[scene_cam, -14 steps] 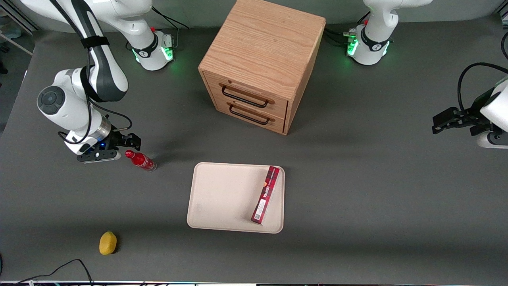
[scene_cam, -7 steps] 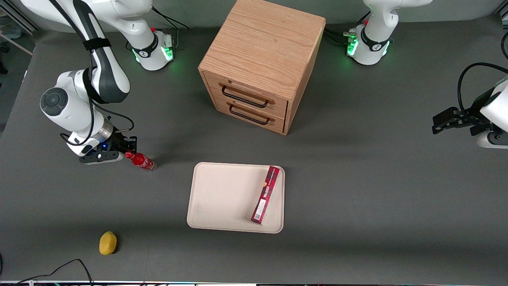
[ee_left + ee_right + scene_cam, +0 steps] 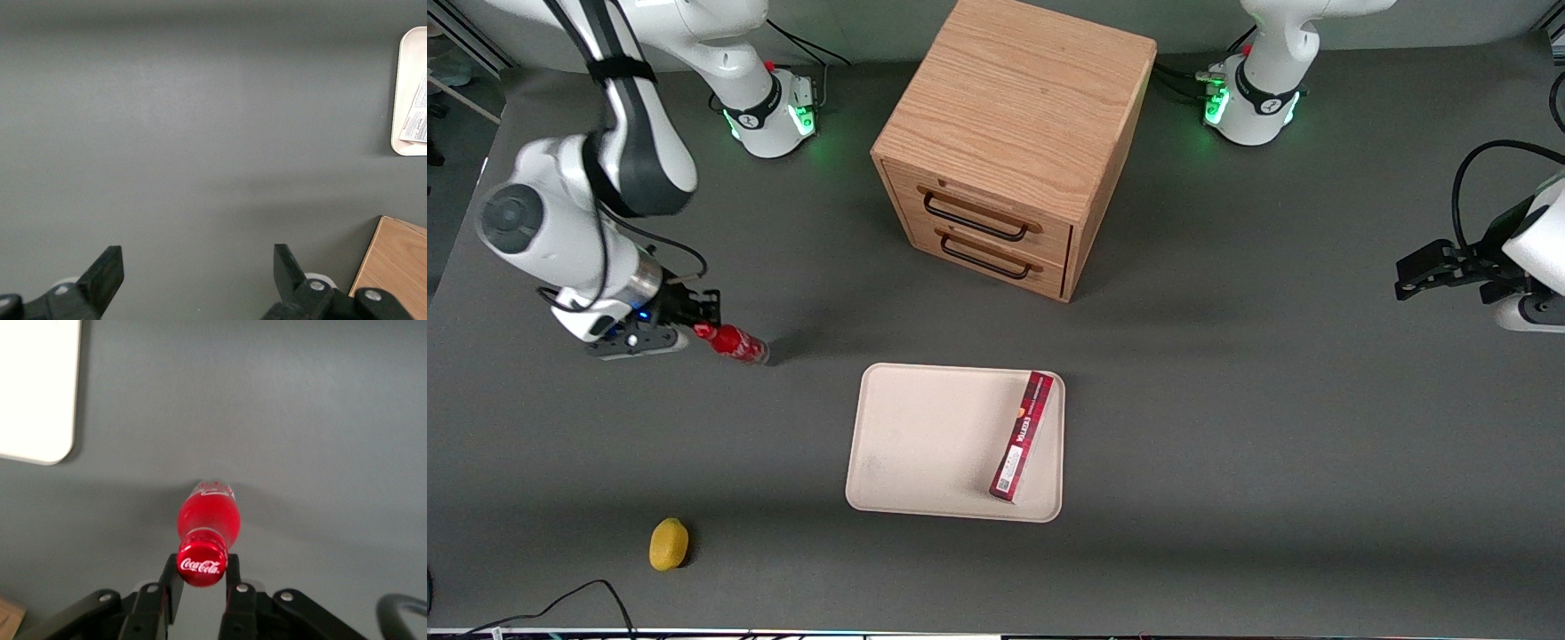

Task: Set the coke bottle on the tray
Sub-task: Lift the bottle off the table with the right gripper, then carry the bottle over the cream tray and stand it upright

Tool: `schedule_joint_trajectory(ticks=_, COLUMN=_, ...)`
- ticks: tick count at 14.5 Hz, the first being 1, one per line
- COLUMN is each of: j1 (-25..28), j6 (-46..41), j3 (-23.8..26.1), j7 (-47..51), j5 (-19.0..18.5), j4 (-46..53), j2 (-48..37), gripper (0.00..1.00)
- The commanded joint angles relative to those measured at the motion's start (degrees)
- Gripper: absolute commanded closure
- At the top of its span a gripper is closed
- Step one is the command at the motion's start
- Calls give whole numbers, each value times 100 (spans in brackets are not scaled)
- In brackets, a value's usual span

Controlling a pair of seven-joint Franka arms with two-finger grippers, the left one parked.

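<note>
**Bottle in the tool, tray not yet reached**

On the bench (image 3: 1227, 400), going from the biggest thing down, I have the cabinet (image 3: 1014, 142) farthest from the front camera, then the tray (image 3: 925, 444) nearer to it, with a long box (image 3: 1022, 436) already lying along the tray edge toward the parked arm's end. That leaves most of the tray floor bare on the side toward the working arm.

Toward the working arm's end of the bench, my tool (image 3: 698, 324) is clamped on the bottle (image 3: 731, 343) just under the cap. From the wrist I see the fingers (image 3: 171, 581) pressing either side of the neck, with the bottle (image 3: 205, 527) body hanging away from the camera. It looks lifted or just leaving the bench, though I cannot tell for certain. It is well apart from the tray. A lemon (image 3: 668, 543) sits near the front edge, out of my path.

What worries me is the grip: I judge a narrow, glossy neck can slip or swing during the carry, and the bottle could drop short of the tray. Lowering it too close to the box could knock either over, and releasing it tilted would let it topple and roll off the low rim.
</note>
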Motion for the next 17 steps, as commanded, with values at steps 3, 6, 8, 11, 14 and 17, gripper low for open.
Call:
schedule_joint_trajectory(ticks=3, j1=-11, j6=-3400, j3=-9, j7=-65, j5=36, j4=2566, j2=-308, gripper=100)
schedule_joint_trajectory(ticks=6, j1=16, j6=-4643, j3=0, j7=-12, j5=71, j4=4124, j2=280, gripper=100)
schedule_joint_trajectory(ticks=8, j1=59, j6=-4822, j3=87, j7=512, j5=89, j4=4627, j2=754, gripper=100)
schedule_joint_trajectory(ticks=11, j1=576, j6=-4725, j3=281, j7=1671, j5=71, j4=5416, j2=1728, gripper=100)
schedule_joint_trajectory(ticks=14, j1=1288, j6=-3902, j3=272, j7=3340, j5=89, j4=6367, j2=2942, gripper=100)
schedule_joint_trajectory(ticks=17, j1=1641, j6=-2392, j3=281, j7=4345, j5=89, j4=6422, j2=3681, gripper=100)
